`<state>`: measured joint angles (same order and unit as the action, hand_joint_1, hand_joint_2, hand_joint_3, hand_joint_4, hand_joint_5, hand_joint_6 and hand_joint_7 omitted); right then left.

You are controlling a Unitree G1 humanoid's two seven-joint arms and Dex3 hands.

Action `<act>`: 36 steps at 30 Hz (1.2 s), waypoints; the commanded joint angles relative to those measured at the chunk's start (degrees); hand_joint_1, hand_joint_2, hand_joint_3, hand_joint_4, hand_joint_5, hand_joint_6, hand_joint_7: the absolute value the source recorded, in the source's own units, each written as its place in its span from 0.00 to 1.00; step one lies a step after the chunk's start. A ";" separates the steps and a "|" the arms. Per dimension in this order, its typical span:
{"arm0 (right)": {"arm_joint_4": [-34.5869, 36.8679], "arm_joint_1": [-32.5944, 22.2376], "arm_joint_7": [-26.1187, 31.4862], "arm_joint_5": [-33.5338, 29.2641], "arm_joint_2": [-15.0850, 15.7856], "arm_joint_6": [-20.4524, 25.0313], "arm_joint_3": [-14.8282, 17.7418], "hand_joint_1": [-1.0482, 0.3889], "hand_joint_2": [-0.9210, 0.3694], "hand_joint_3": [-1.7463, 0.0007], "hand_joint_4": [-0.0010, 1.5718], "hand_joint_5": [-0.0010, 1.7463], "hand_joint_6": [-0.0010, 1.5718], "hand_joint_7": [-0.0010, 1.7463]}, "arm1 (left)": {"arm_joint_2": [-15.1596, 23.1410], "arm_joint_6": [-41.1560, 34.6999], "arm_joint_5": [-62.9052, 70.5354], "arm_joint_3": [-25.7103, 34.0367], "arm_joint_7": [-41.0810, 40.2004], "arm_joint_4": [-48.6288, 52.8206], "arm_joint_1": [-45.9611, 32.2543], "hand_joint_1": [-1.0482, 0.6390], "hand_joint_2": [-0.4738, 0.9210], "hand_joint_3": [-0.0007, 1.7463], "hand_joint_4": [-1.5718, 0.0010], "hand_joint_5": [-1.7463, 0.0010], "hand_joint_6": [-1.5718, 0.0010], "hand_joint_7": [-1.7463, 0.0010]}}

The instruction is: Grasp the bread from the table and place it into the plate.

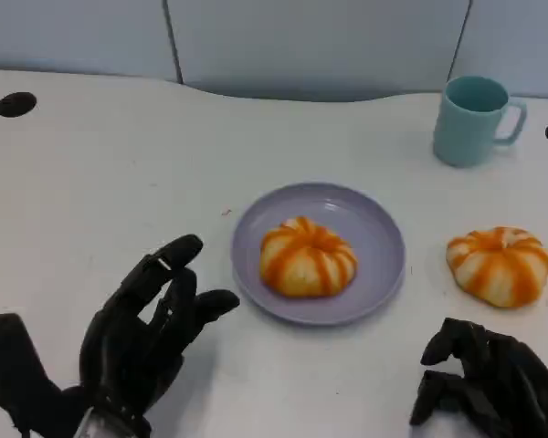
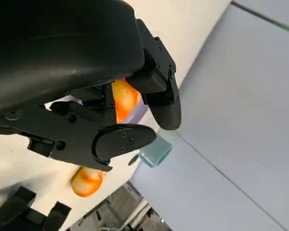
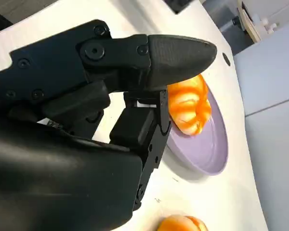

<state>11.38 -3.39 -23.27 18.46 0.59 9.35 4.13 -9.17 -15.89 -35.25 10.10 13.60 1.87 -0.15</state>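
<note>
A purple plate [image 1: 370, 219] lies at the table's middle with one orange-striped bread [image 1: 307, 257] on it. A second striped bread [image 1: 499, 264] rests on the bare table to the plate's right. My right hand [image 1: 489, 383] hovers just in front of that bread, its fingers loosely bent and apart, holding nothing. To the left of the plate my left hand [image 1: 146, 338] is spread, with nothing in it. Past the left hand's fingers [image 2: 120, 139], the left wrist view has the plated bread [image 2: 124, 98] and the loose bread [image 2: 86, 180]. The right wrist view looks past my right hand [image 3: 111, 96] at the plate [image 3: 207, 149].
A teal mug [image 1: 473, 119] stands at the back right, beyond the loose bread. Two dark round holes [image 1: 15, 104] sit near the table's far edge, one on each side. A pale wall panel runs behind the table.
</note>
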 commanded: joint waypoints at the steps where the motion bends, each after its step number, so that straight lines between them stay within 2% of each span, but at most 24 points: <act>1: -0.83 -0.65 0.67 -0.20 0.58 0.25 0.14 0.43 0.00 0.73 0.78 0.65 0.73 0.60 | 1.67 5.21 1.96 1.88 1.96 3.02 -0.40 0.55 0.82 0.51 0.61 0.17 0.67 0.28; 4: -0.76 -0.58 0.87 -0.11 0.66 0.41 0.23 0.43 0.00 0.72 0.78 0.65 0.73 0.60 | 2.12 6.75 3.43 2.18 1.67 5.45 -0.46 0.56 0.78 0.56 0.60 0.15 0.64 0.25; 7: -0.92 -0.56 1.16 -0.04 0.71 0.77 0.24 0.43 0.00 0.73 0.78 0.65 0.72 0.61 | 1.93 7.19 4.14 2.37 1.05 6.39 -0.39 0.55 0.78 0.54 0.60 0.10 0.63 0.23; 15: 2.67 1.24 -0.20 0.54 1.13 -0.80 1.43 0.43 0.00 0.73 0.79 0.65 0.73 0.61 | 1.81 10.42 5.60 2.54 2.48 11.61 1.38 0.55 0.81 0.47 0.57 0.09 0.63 0.19; 18: 2.14 1.03 0.19 0.05 1.47 -0.48 1.69 0.43 0.00 0.74 0.78 0.65 0.72 0.61 | 2.14 12.72 5.80 2.68 4.26 14.19 2.73 0.56 0.82 0.48 0.57 0.09 0.63 0.18; 26: 3.95 1.82 -0.70 0.19 1.43 -2.08 2.25 0.43 0.00 0.73 0.77 0.65 0.71 0.61 | 3.01 14.69 6.31 2.73 7.01 17.76 4.56 0.54 0.78 0.49 0.55 0.10 0.62 0.19; 36: 6.22 3.69 -0.38 1.06 1.43 -1.26 3.70 0.43 0.00 0.74 0.77 0.66 0.70 0.63 | 2.38 17.23 7.69 2.92 7.31 20.83 6.15 0.53 0.78 0.49 0.54 0.10 0.61 0.20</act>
<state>16.77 0.42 -23.96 19.15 1.18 7.49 7.07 -7.33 0.36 -28.08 12.78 20.54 22.26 5.36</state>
